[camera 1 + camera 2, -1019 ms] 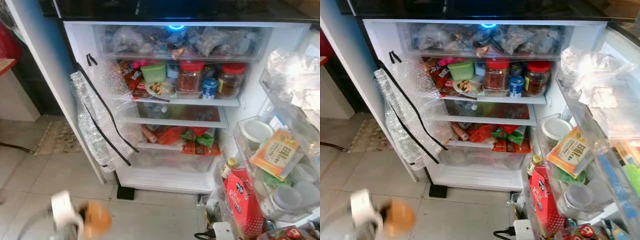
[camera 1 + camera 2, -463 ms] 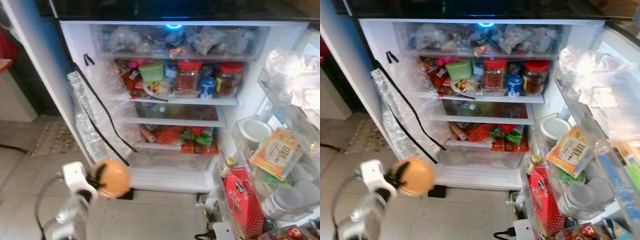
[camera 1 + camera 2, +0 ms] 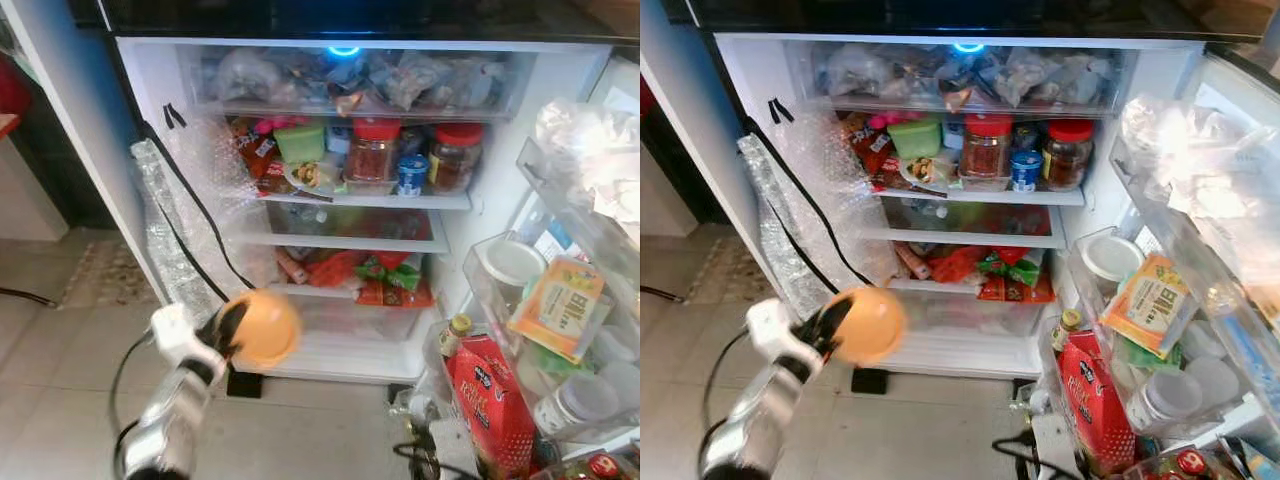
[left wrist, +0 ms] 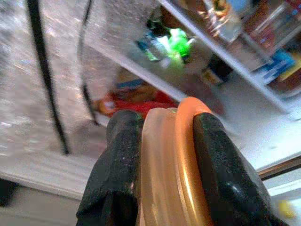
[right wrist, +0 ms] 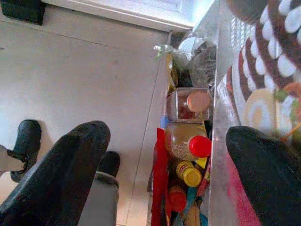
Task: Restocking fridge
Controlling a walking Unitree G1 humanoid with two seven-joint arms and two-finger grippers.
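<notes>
Left eye view, one orange container, left pincer

head cameras facing open fridge, wrist cameras close

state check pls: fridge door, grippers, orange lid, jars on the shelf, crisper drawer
fridge door: open, bins stocked
left gripper: shut on orange lid, raised toward the fridge
orange lid: held edge-on between the fingers, off the floor
right gripper: open, hanging by the door bins, holding nothing
red-lidded jars: upright on the shelf, lids on
crisper drawer: shut, full of bags
</notes>
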